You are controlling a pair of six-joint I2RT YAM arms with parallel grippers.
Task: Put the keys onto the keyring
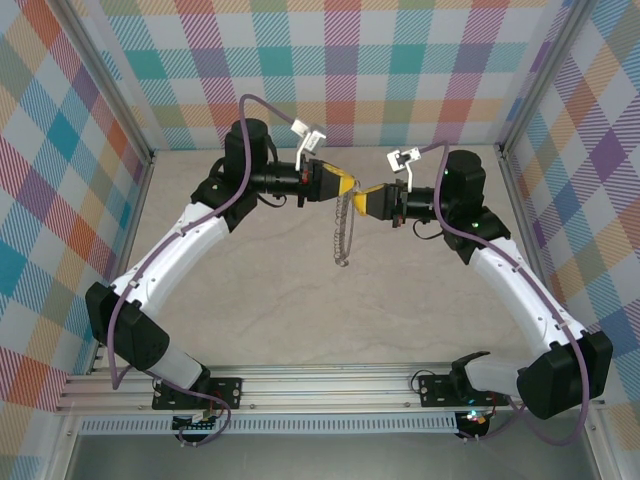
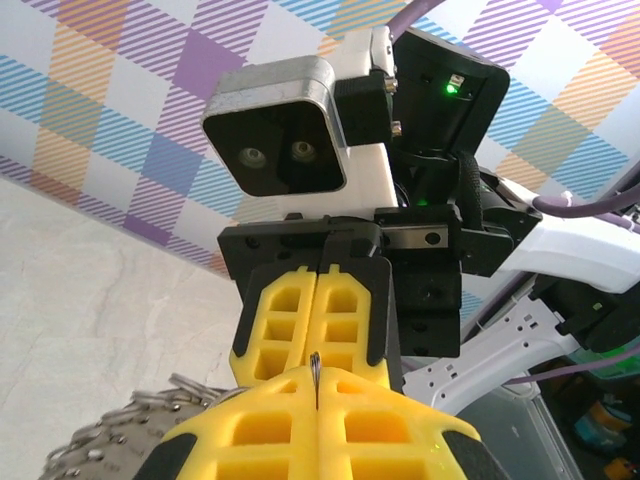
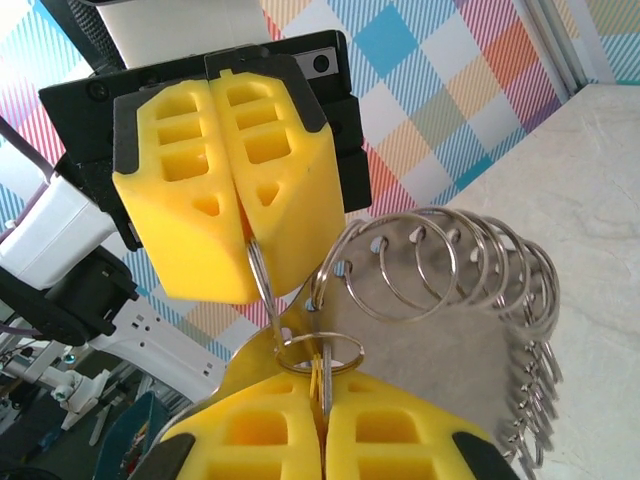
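The key (image 3: 318, 372) is a thin brass sliver, wedged right in the seam of the right gripper (image 3: 322, 408), whose fingers are pressed tight together on it; a small silvery loop sits just above those fingertips, at 12 o'clock from the key. From that loop a thin wire runs up toward 11 o'clock into the left gripper (image 3: 245, 255), also clamped fully closed, pinching the wire of the keyring (image 3: 525, 300); the rest of the keyring, a bunch of linked rings, fans out at 3 o'clock from both grippers. From above, the two grippers meet nose to nose over the middle of the table (image 1: 300, 300); the keyring (image 1: 343, 235) dangles toward 6 o'clock just below where they meet.
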